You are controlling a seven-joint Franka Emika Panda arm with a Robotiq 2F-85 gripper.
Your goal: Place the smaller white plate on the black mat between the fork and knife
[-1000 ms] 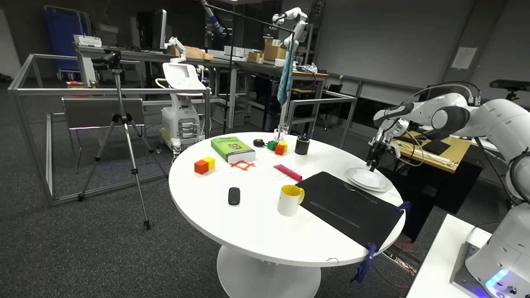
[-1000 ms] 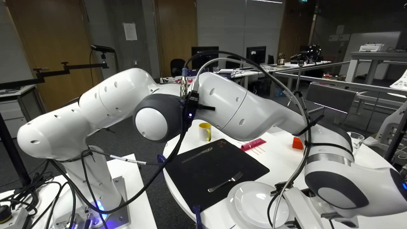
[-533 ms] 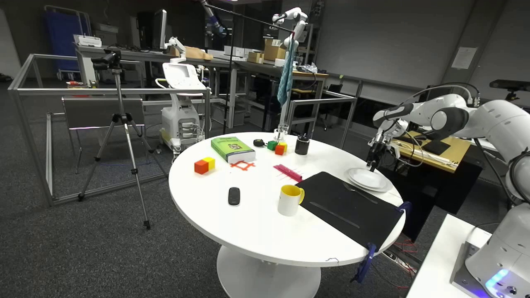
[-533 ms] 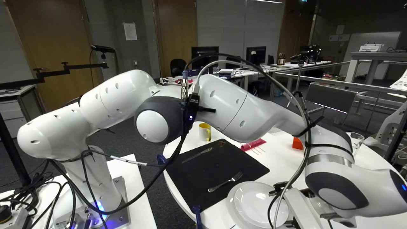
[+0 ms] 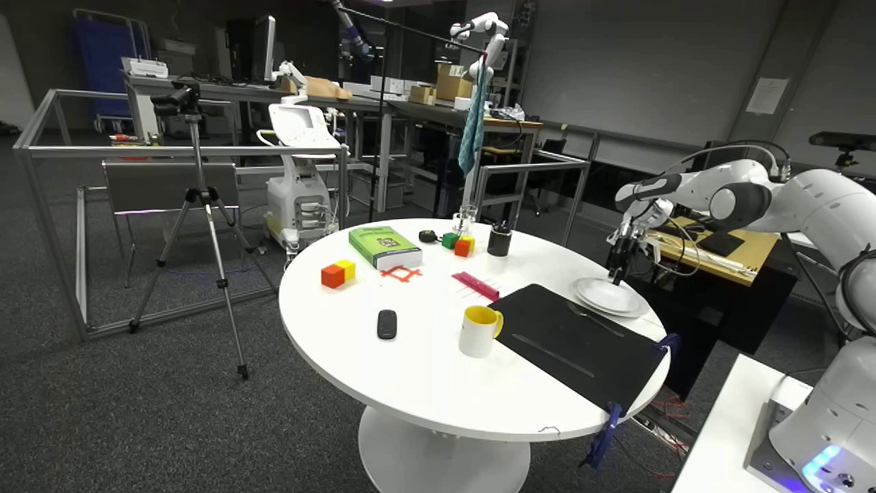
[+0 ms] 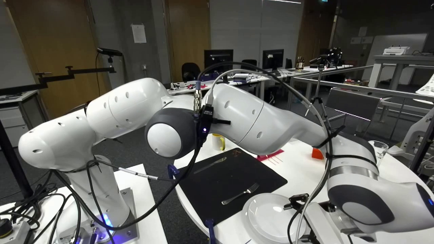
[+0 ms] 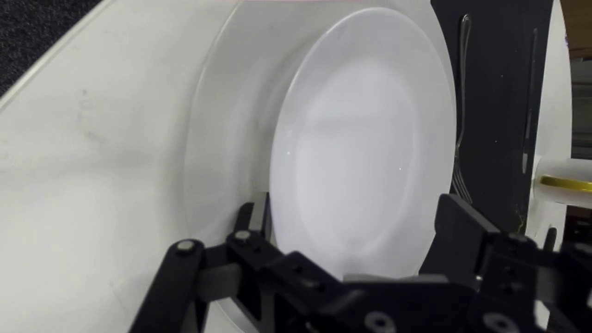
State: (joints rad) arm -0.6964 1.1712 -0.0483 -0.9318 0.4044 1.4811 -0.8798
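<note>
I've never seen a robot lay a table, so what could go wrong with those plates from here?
The smaller white plate lies on a larger plate; in the wrist view one finger of the open gripper appears between their rims; closing there might catch both or slip off. The fork lies on the black mat close to the plates, so a low carry could knock it.

In an exterior view, the round white table (image 5: 424, 383) bears the black mat (image 5: 585, 342) at three o'clock, a green book (image 5: 385, 247) at eleven and a mug (image 5: 476, 336) near centre. The larger plate (image 7: 210, 152) lies at two.
</note>
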